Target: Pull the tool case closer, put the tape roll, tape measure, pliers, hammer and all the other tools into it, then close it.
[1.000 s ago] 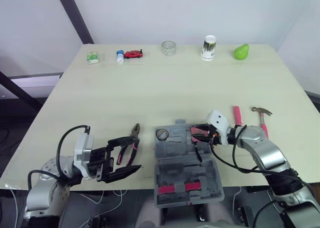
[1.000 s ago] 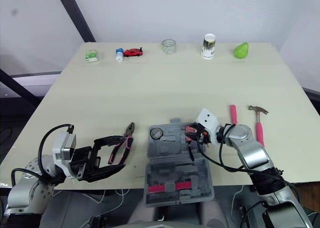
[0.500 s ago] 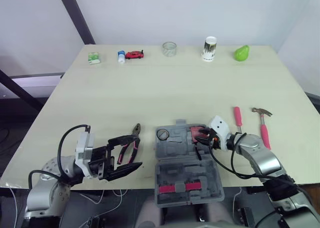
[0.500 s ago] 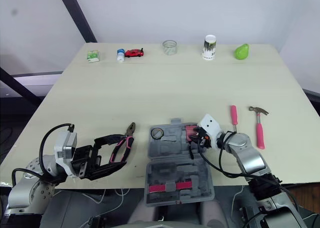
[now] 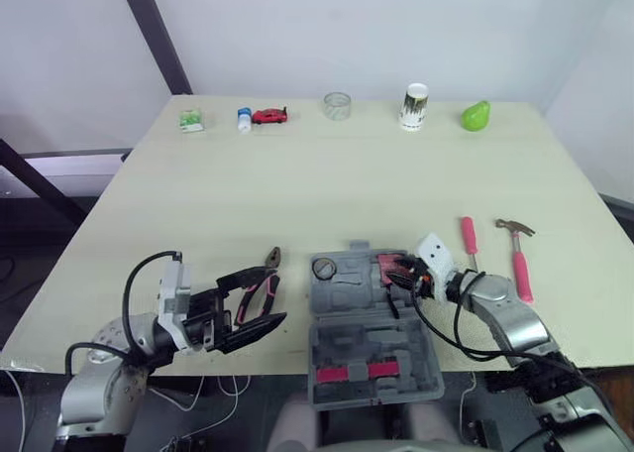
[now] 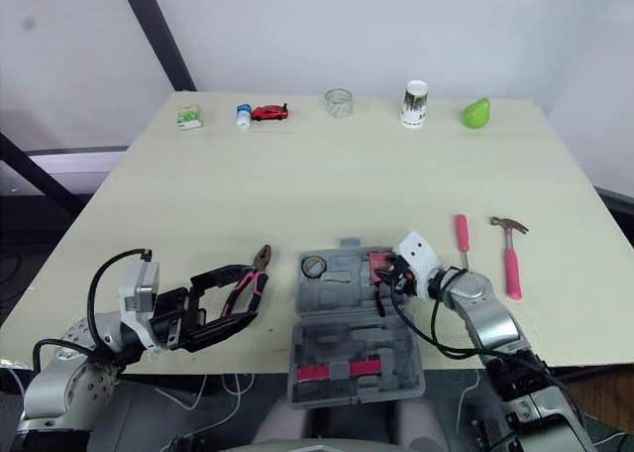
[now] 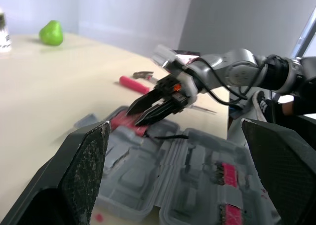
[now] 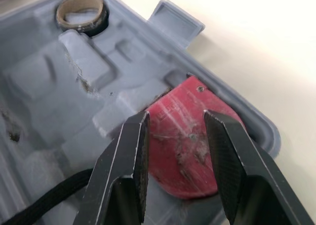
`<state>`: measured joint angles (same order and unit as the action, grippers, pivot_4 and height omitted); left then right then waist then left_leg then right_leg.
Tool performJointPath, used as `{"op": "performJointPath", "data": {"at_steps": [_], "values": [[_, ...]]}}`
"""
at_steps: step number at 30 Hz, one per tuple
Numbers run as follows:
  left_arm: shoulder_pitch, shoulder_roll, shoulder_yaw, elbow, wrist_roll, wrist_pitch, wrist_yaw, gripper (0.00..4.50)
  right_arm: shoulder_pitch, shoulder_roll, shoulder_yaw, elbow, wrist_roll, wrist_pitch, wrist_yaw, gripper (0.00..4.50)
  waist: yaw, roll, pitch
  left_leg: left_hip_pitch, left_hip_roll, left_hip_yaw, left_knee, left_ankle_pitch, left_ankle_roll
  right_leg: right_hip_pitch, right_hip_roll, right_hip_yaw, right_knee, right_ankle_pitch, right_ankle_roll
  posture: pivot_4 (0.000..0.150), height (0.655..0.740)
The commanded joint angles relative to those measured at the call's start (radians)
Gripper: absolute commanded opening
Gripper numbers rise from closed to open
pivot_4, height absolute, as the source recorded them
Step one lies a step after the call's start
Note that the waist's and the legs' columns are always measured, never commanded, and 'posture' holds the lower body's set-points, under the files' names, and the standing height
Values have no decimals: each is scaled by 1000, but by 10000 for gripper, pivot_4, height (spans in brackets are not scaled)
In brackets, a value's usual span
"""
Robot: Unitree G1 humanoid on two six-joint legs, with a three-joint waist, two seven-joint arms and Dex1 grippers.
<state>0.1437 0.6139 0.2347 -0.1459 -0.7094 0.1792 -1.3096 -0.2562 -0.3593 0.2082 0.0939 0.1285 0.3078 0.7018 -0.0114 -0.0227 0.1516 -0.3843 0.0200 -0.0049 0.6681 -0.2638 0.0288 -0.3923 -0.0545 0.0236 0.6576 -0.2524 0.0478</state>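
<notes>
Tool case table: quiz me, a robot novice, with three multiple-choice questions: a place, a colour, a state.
1. Where does the hammer lie? A in the tool case; B on the table, right of the case; C on a shelf.
2. What colour is the hammer's handle? A blue; B yellow; C pink.
3. The tool case is: A open; B shut; C upside down.
Answers: 1 B, it rests on bare tabletop; 2 C, the grip is pink; 3 A, both halves lie flat, insides up.
</notes>
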Motion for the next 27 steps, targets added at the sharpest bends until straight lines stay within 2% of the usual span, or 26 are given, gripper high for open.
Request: {"op": "performJointPath", "data": {"at_steps": [1,7,10,13,15,17,18,19,20,24,27], "values": [[11,-34,22,-46,-17,13,81,45000,43,23,-120,-77,95,-85,-11,18211,0,3,2,-1,0,0,0,0,0,0,0,0,0,0,0,1500,7400],[-4,-137,50,-70,77,8,383,45000,142,57,-236,-266,223,-131,-22,18211,-1,6,4,-11,0,-2,0,0,0,-10,1,-1,1,2,4,1500,7400],[-19,-111,56,-77,87,86,470,45000,170,44,-273,-314,264,-102,-31,18211,-2,6,4,-11,0,-3,0,0,0,-10,2,-2,1,2,4,1500,7400],[-23,-99,74,-65,61,95,463,45000,208,-2,-316,-360,332,-65,10,18211,-2,7,5,-11,0,-2,0,0,0,-10,2,-1,1,2,3,1500,7400],[-3,-84,91,-65,46,103,441,45000,247,-58,-337,-379,338,-69,48,23142,-1,7,5,-11,0,-1,0,0,0,-10,1,-1,0,1,2,1500,7400],[36,-67,119,-66,13,120,403,45000,305,-109,-379,-387,354,-79,84,31451,-1,7,5,-12,0,-1,0,0,0,-10,1,-1,0,1,2,1500,7400],[61,-57,131,-62,15,112,382,45000,342,-135,-401,-392,360,-88,106,32239,-1,7,5,-12,0,-1,0,0,0,-10,1,-1,-1,1,2,1500,7400],[98,-46,157,-51,1,115,356,45000,404,-166,-439,-398,374,-98,142,38941,-1,7,5,-12,0,-1,0,0,0,-10,1,-1,-1,1,2,1500,7400],[143,-36,189,-37,-10,116,332,45000,487,-192,-503,-408,400,-105,181,43646,1,7,5,-12,0,-1,-1,0,0,-10,1,-1,-1,1,2,1500,7400],[242,-25,268,2,-32,109,289,45000,691,-225,-669,-439,474,-124,242,44443,4,8,6,-13,0,-2,-4,0,0,-10,1,-2,-4,0,1,1500,7400],[318,-23,296,77,14,60,242,45000,858,-204,-788,-444,495,-155,285,44443,1,8,7,-12,1,-1,-3,0,0,-10,1,-1,-4,-3,4,1500,7400]]}}
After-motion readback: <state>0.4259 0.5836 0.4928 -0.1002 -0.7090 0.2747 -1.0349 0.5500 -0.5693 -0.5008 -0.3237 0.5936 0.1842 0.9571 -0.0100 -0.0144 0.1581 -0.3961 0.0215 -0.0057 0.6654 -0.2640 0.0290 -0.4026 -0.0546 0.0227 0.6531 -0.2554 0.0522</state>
